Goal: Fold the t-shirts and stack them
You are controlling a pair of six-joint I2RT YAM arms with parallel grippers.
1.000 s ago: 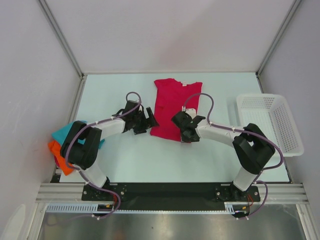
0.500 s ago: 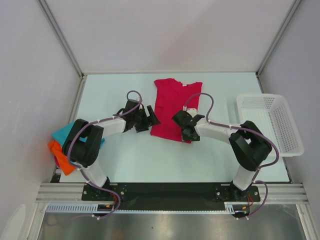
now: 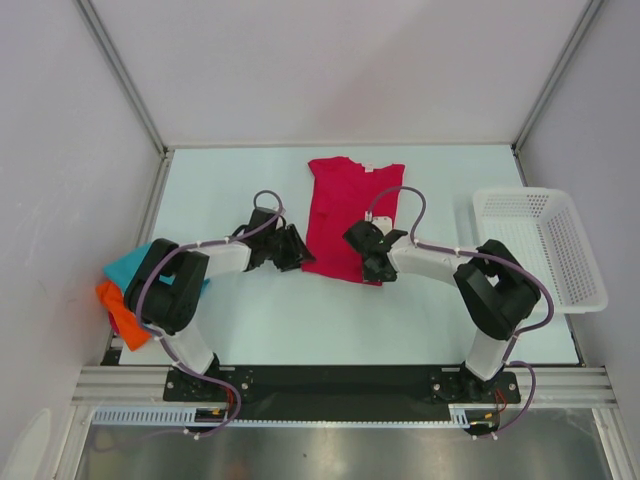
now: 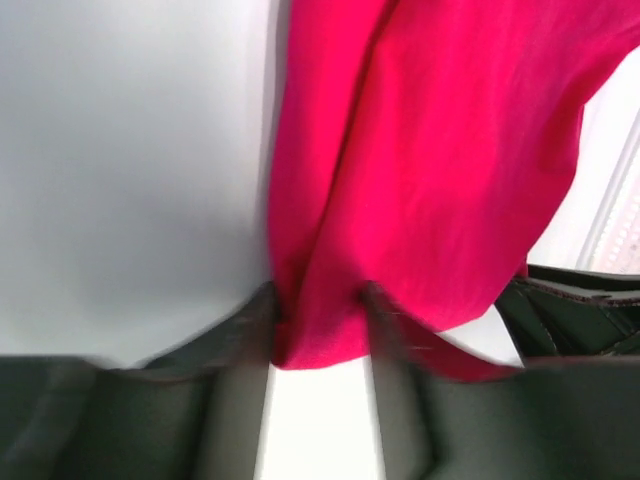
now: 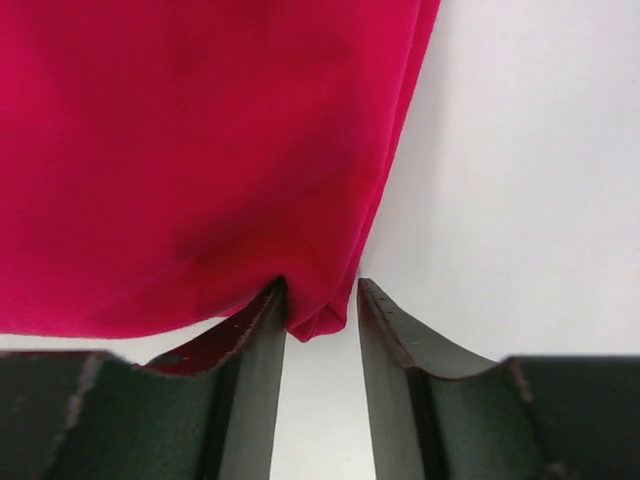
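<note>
The crimson-pink t-shirt [image 3: 352, 200] lies smooth at mid-desk [image 3: 230, 190], its long axis running away from the arms with the hem nearest, and each hem corner sits between narrowly parted fingers, left hand [image 4: 318, 310] at the left corner, right hand [image 5: 318, 300] at the right, neither seemingly clamped yet
</note>
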